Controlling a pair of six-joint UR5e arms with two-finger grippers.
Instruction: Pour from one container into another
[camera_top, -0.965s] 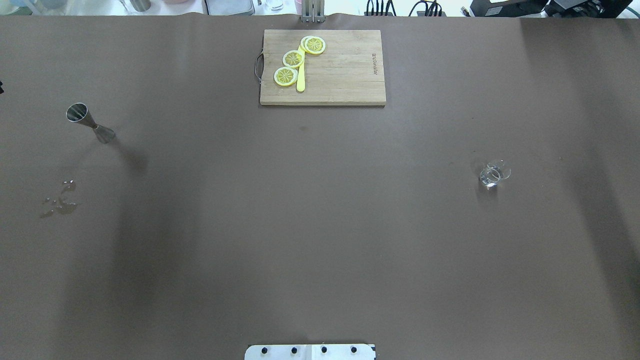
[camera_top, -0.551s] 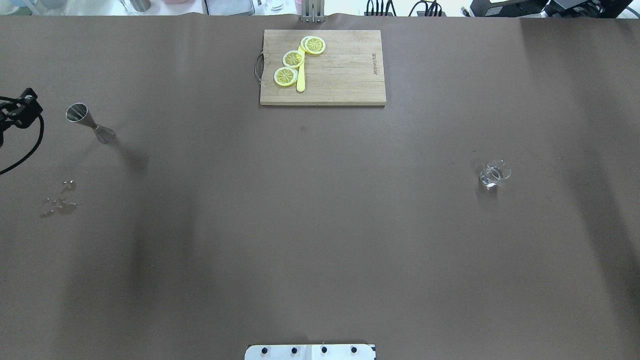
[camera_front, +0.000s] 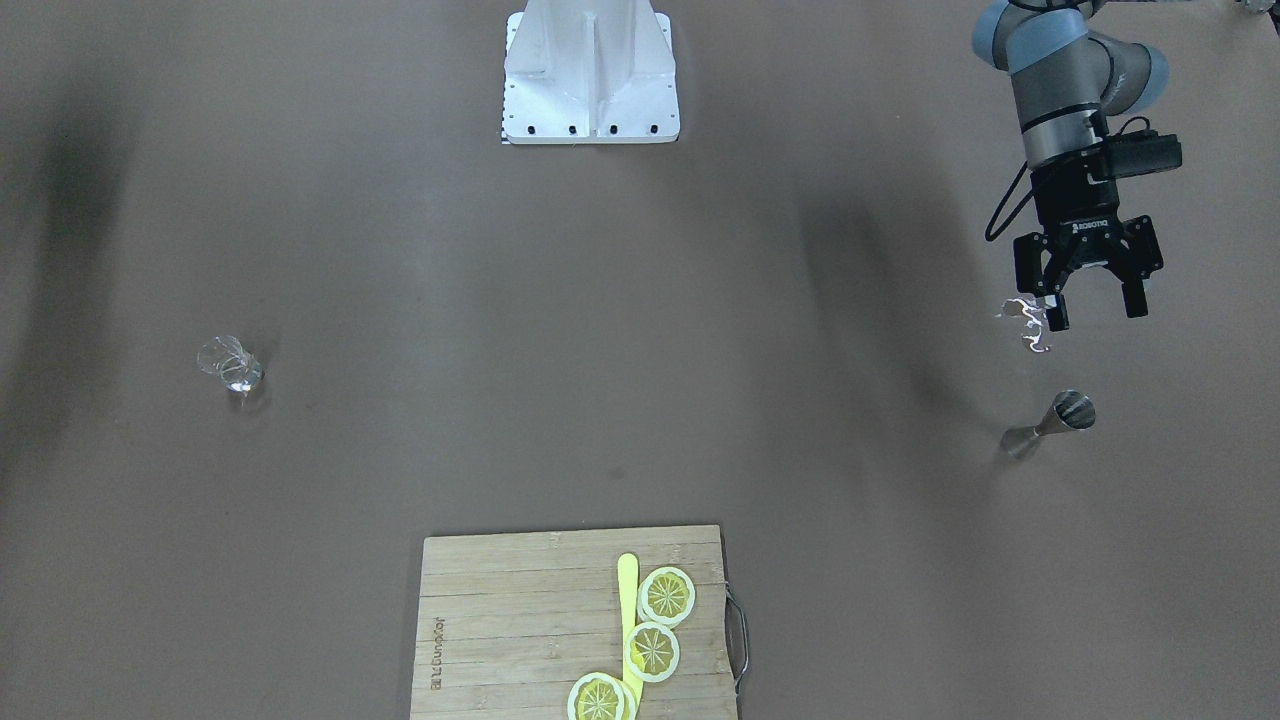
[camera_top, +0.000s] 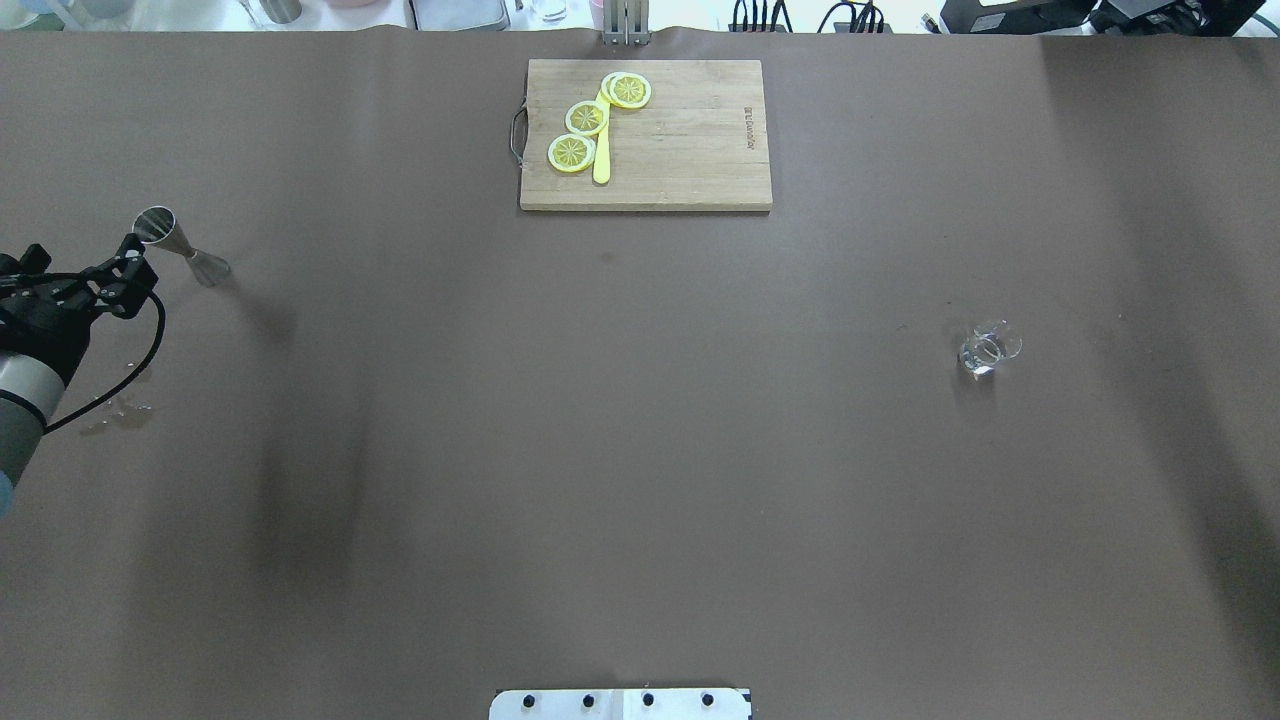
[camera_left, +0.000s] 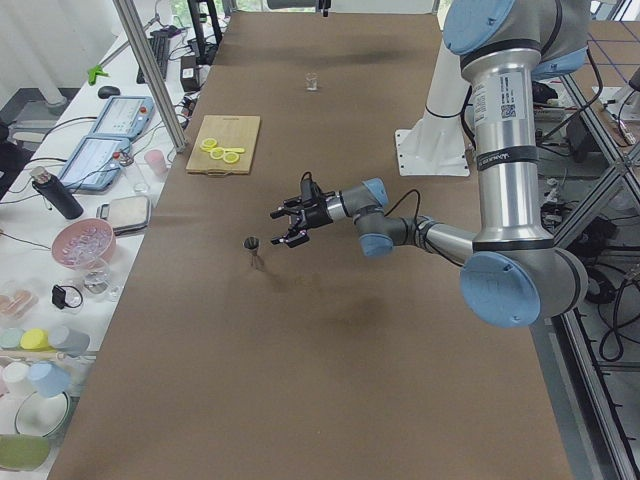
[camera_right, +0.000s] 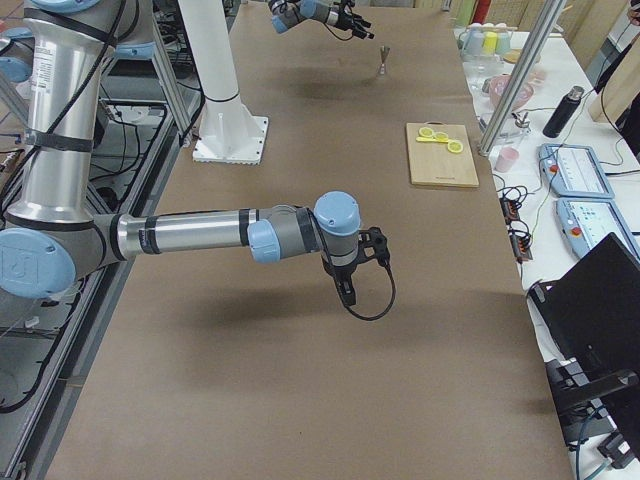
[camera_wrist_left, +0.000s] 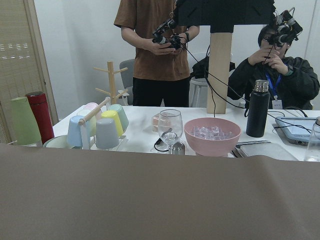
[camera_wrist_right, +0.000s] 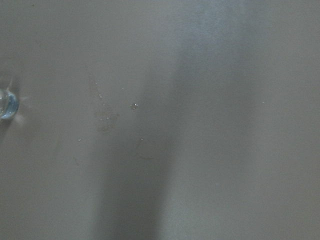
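Taking the overhead view as a clock face with the robot at 6, the left end effector (camera_front: 1094, 308) is hovering near 9 o'clock at the left margin of the worktop (camera_top: 640, 450). Its jaws are spread wide and carrying nothing. The steel jigger (camera_top: 180, 246) is standing upright just beyond it, at about 2 to 3 o'clock from the fingertips, near them but not touching. A small wet patch (camera_top: 118, 405) is glistening on the brown cover at roughly 7 o'clock from the jigger. The step in hand looks like the reach for the jigger, with the grasp not yet made. A wooden cutting board (camera_top: 690, 150) bearing lemon slices (camera_top: 587, 118) is lying at 12 o'clock, clear of any likely path. The clear glass (camera_top: 988, 348) is sitting at 3 o'clock, well apart from the jigger. The right end effector (camera_right: 346, 292) is showing only in the two side views, past 3 o'clock, and I cannot tell whether it is clenched or released. The next move is probably calling for the left jaws to slide level around the jigger's waist or upper cone and close squarely, since so slender a piece could tip at a nudge. A steady, upright carry toward 3 o'clock would then be needed. Whether the jigger is holding liquid is not visible.
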